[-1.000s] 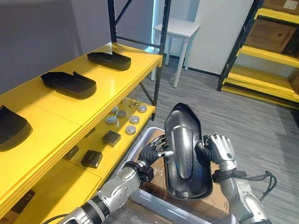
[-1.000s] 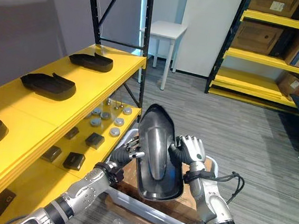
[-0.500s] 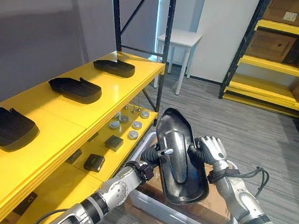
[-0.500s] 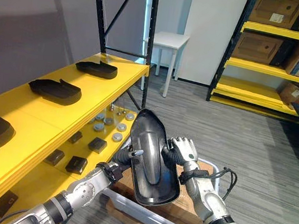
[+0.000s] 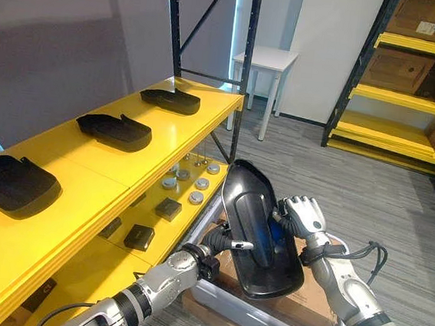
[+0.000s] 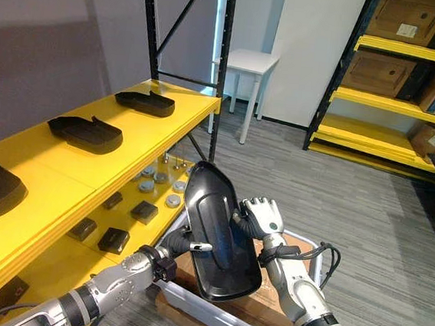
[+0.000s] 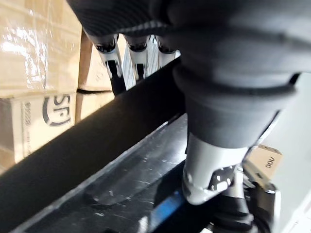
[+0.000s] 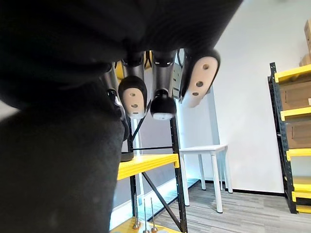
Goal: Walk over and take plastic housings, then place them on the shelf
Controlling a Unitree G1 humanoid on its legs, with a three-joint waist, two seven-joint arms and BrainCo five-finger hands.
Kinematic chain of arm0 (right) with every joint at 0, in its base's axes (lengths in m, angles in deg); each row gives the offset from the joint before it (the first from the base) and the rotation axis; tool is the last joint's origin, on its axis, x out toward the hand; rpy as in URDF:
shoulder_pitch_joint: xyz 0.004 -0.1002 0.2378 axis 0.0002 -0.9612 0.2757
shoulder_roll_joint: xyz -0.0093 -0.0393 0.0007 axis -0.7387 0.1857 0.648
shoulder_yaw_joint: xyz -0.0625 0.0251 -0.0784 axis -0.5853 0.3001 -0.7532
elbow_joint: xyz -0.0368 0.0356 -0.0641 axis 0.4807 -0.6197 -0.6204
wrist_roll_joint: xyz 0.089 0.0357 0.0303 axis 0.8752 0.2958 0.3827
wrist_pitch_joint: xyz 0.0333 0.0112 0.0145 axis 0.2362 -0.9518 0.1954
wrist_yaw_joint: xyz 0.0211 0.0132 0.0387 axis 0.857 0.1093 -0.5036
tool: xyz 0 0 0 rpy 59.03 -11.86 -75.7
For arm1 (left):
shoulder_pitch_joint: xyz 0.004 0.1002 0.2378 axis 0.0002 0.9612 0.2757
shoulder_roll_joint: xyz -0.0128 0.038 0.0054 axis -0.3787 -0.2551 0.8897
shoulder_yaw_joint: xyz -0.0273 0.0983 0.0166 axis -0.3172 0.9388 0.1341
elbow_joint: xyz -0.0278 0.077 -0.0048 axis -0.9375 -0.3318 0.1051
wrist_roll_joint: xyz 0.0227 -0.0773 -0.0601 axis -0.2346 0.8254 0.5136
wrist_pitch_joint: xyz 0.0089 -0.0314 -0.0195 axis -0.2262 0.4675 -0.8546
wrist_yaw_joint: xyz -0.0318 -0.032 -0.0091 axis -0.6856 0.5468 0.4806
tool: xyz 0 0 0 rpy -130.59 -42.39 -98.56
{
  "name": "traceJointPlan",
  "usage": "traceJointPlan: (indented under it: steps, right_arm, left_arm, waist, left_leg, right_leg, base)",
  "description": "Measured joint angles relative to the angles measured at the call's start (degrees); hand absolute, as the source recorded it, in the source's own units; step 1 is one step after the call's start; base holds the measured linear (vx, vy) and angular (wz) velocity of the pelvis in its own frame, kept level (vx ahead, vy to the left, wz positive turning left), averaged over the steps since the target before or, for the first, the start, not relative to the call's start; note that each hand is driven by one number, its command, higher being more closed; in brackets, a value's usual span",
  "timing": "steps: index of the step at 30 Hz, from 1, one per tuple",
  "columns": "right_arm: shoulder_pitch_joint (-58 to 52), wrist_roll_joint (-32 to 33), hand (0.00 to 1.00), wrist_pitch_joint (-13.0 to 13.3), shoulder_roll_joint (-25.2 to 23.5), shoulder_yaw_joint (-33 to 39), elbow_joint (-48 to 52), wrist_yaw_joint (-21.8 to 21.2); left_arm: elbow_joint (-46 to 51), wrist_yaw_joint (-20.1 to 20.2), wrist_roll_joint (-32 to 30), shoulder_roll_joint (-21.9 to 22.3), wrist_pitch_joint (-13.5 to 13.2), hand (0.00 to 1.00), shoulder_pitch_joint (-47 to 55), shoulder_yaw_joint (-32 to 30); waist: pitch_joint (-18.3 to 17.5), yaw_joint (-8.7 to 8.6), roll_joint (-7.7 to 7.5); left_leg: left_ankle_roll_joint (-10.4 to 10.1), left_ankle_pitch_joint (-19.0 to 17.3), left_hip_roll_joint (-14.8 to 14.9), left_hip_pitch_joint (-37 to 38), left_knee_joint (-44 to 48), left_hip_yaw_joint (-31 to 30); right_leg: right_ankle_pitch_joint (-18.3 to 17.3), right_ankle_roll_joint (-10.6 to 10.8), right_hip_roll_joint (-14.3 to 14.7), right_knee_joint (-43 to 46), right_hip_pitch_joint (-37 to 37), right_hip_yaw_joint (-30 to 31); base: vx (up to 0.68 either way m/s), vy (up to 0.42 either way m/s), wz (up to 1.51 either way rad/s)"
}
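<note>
Black plastic housing stands upright above a pale bin in the left eye view. The left hand is closing on one edge and the right hand is clamped on the opposite edge, apparently to steady the wide shell for the yellow shelf alongside. In the left wrist view, fingers hook over its rim. In the right wrist view, fingers curl inward, seemingly round the other edge.

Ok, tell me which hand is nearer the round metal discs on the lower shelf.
Left. The left hand is closing round the black housing's edge on the discs' side; the right hand holds its opposite edge, farther off.
</note>
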Motion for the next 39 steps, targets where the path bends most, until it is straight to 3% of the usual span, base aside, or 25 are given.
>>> traceJointPlan:
  steps: [5, 10, 13, 16, 19, 22, 24, 25, 26, 27, 28, 29, 30, 32, 34, 35, 36, 37, 38, 39]
  right_arm:
    - [-1.9, 0.0, 1.00, -2.2, 0.0, -0.4, 3.5, -0.1]
    - [-9.0, 0.1, 1.00, -5.7, -1.7, 1.4, 9.0, 3.7]
    - [-14.1, 2.1, 1.00, -5.9, -2.6, 0.4, 15.3, 6.6]
    - [-16.1, 5.2, 1.00, -5.9, -2.9, -3.3, 17.7, 9.2]
    - [-16.1, 7.0, 1.00, -5.8, -2.8, -5.6, 17.7, 10.9]
    - [-16.2, 8.2, 1.00, -5.7, -2.6, -8.8, 17.2, 12.1]
    - [-15.5, 9.0, 1.00, -5.1, -2.5, -10.7, 17.2, 13.5]
    - [-14.9, 9.0, 0.00, -4.9, -2.4, -11.2, 17.2, 13.9]
    - [-13.3, 10.4, 0.00, -2.8, -2.3, -11.9, 17.3, 14.2]
    - [-11.6, 12.7, 0.00, 1.2, -2.5, -13.6, 17.8, 14.5]
    - [-10.6, 12.8, 0.00, 2.6, -3.3, -14.2, 17.8, 15.1]
    - [-8.2, 13.1, 0.00, 4.8, -5.3, -14.4, 17.5, 15.5]
    - [-7.0, 13.1, 0.00, 6.7, -6.6, -15.4, 17.3, 15.8]
    - [-6.6, 13.0, 0.00, 8.2, -8.9, -15.5, 16.5, 16.1]
    - [-6.9, 12.7, 0.00, 10.1, -11.4, -16.0, 16.1, 16.2]
    - [-6.8, 12.7, 0.00, 10.4, -13.7, -15.3, 15.7, 16.2]
    - [-6.7, 12.7, 0.00, 10.5, -14.7, -15.3, 15.7, 16.2]
    - [-6.3, 12.7, 0.00, 10.8, -16.6, -15.4, 15.8, 16.2]
    - [-6.1, 12.7, 0.00, 10.9, -19.1, -15.3, 15.7, 16.2]
    - [-5.6, 12.6, 0.00, 11.0, -20.2, -14.9, 15.6, 16.2]
  left_arm:
    - [-0.4, -3.5, -0.9, 1.2, 0.3, 1.00, 0.0, 0.2]
    - [-0.4, -8.5, 0.3, 3.7, -1.0, 1.00, 0.6, -0.1]
    - [-0.4, -11.5, 2.5, 4.8, -1.8, 1.00, 2.0, -2.9]
    - [0.3, -13.3, 5.0, 4.9, -4.3, 1.00, 3.9, -6.3]
    - [3.3, -13.5, 7.2, 4.9, -6.1, 1.00, 8.5, -7.8]
    - [6.3, -13.5, 7.2, 4.8, -6.2, 1.00, 13.5, -10.2]
    - [10.9, -13.5, 7.0, 4.6, -6.2, 1.00, 17.7, -13.3]
    - [11.7, -13.5, 6.9, 4.6, -6.2, 1.00, 18.4, -14.0]
    - [13.8, -13.6, 6.6, 4.6, -6.2, 1.00, 19.6, -15.8]
    - [14.7, -13.6, 6.2, 5.2, -6.4, 1.00, 19.9, -17.9]
    - [15.1, -13.4, 5.2, 5.6, -7.0, 1.00, 20.0, -19.0]
    - [16.1, -13.7, 4.3, 6.2, -8.2, 1.00, 21.1, -21.2]
    - [16.5, -15.0, 2.7, 8.1, -8.7, 1.00, 21.4, -23.6]
    - [18.4, -16.7, 1.5, 10.1, -10.3, 1.00, 22.5, -27.4]
    - [22.9, -18.3, 0.1, 10.7, -11.8, 1.00, 23.6, -30.4]
    - [25.6, -18.5, -1.4, 10.8, -12.6, 1.00, 24.2, -32.7]
    - [27.1, -18.7, -2.5, 10.8, -12.6, 1.00, 24.6, -33.7]
    - [29.8, -19.5, -4.7, 10.8, -12.6, 1.00, 25.9, -35.2]
    - [31.8, -19.8, -6.0, 11.0, -12.7, 1.00, 26.8, -36.5]
    - [32.7, -20.0, -6.6, 11.3, -12.7, 1.00, 26.9, -37.3]
  waist:
    - [-0.2, 0.16, 0.02]
    - [-0.3, 0.59, 0.03]
    - [-0.3, 0.44, 0.02]
    - [-0.6, 0.36, 0.10]
    - [-0.7, 1.32, 0.14]
    - [-0.8, 2.40, 0.18]
    - [-0.6, 4.37, 0.58]
    - [-0.5, 4.76, 0.84]
    - [-0.4, 5.11, 1.50]
    - [-0.6, 4.77, 1.74]
    - [-0.6, 4.95, 1.60]
    - [-0.6, 5.45, 1.58]
    - [-0.8, 6.15, 1.83]
    - [-1.0, 6.28, 1.79]
    - [-1.9, 6.31, 2.19]
    - [-2.1, 6.60, 2.50]
    - [-2.1, 7.08, 2.57]
    - [-2.3, 8.02, 2.48]
    - [-3.1, 8.14, 1.07]
    - [-3.4, 8.12, 0.62]
  left_leg:
    - [0.0, 0.0, 0.0, 0.0, 0.0, 0.0]
    - [-0.1, -0.1, 0.1, 0.0, 0.2, 0.1]
    - [-0.3, -0.3, 0.2, 0.3, 0.2, 0.5]
    - [-0.4, -0.4, 0.5, 0.5, 0.2, 0.6]
    - [-0.4, -0.4, 0.6, 0.5, 0.2, -0.2]
    - [-0.9, 0.0, 0.0, 0.5, 0.3, -3.4]
    - [-1.7, 0.2, -0.1, 0.0, 0.6, -7.1]
    - [-1.8, 0.2, -0.1, -0.4, 0.7, -8.1]
    - [-1.5, -0.4, 0.5, -1.8, 0.8, -7.5]
    - [0.1, -1.8, 1.9, -3.4, 1.9, -2.0]
    - [2.0, -3.3, 2.7, -4.7, 3.2, 2.5]
    - [4.6, -6.3, 4.7, -6.8, 5.6, 11.7]
    - [4.2, -8.7, 6.5, -7.7, 6.8, 19.6]
    - [4.0, -8.9, 7.7, -7.9, 7.6, 28.2]
    - [4.2, -7.8, 6.7, -7.5, 6.5, 30.4]
    - [4.1, -4.5, 5.8, -7.1, 4.9, 30.0]
    - [4.3, -2.5, 5.5, -6.5, 4.1, 29.9]
    - [4.6, 1.9, 4.7, -5.2, 3.3, 29.3]
    - [5.2, 3.2, 2.6, -4.9, 3.0, 28.4]
    - [5.6, 2.9, 1.5, -4.6, 2.6, 27.9]
  right_leg:
    - [0.0, 0.0, 0.0, 0.0, 0.0, 0.0]
    - [0.0, 0.0, 0.0, 0.0, 0.0, 0.2]
    - [0.0, 0.0, 0.1, -0.1, 0.0, 0.6]
    - [0.0, 0.0, 0.3, -0.1, 0.1, 0.9]
    - [-0.1, -0.1, 0.6, 0.0, 0.5, 0.3]
    - [-0.7, -0.6, 1.2, 0.1, 2.0, -2.8]
    - [-2.3, -0.9, 1.8, 1.4, 3.2, -6.1]
    - [-3.1, -1.1, 2.0, 2.4, 3.1, -7.5]
    - [-4.5, -1.3, 2.3, 4.2, 3.1, -10.6]
    - [-5.1, -1.5, 2.4, 4.6, 3.4, -14.7]
    - [-5.2, -1.6, 2.2, 4.5, 3.6, -16.6]
    - [-5.3, -1.7, 1.6, 4.0, 3.9, -19.5]
    - [-5.3, -1.7, 1.2, 3.2, 4.7, -22.7]
    - [-6.3, -1.5, 0.2, 2.4, 5.9, -27.5]
    - [-7.0, -0.4, -0.6, 2.6, 6.4, -30.8]
    - [-6.6, 1.1, -1.1, 3.6, 7.1, -32.2]
    - [-6.7, 1.3, -1.3, 3.9, 7.5, -32.4]
    - [-7.1, 2.2, -2.1, 4.6, 8.5, -32.4]
    - [-7.7, 3.4, -4.2, 5.7, 9.2, -33.0]
    - [-7.9, 3.7, -5.4, 6.5, 9.2, -33.2]
  base:
    - [0.00, 0.000, 0.00]
    - [0.00, 0.000, -0.01]
    - [0.00, 0.000, -0.08]
    - [0.00, 0.000, -0.06]
    - [0.00, -0.001, 0.11]
    - [0.00, -0.015, 0.55]
    - [0.00, -0.043, 0.85]
    - [-0.03, -0.069, 1.03]
    - [-0.05, -0.087, 1.44]
    - [-0.04, -0.088, 1.54]
    - [-0.02, -0.064, 1.55]
    - [0.01, -0.043, 1.38]
    - [0.00, -0.038, 1.38]
    - [0.01, -0.034, 1.26]
    - [0.13, 0.026, 1.07]
    - [0.21, 0.064, 0.73]
    - [0.20, 0.080, 0.30]
    - [0.20, 0.104, 0.21]
    - [0.22, 0.118, 0.28]
    - [0.25, 0.159, 0.53]
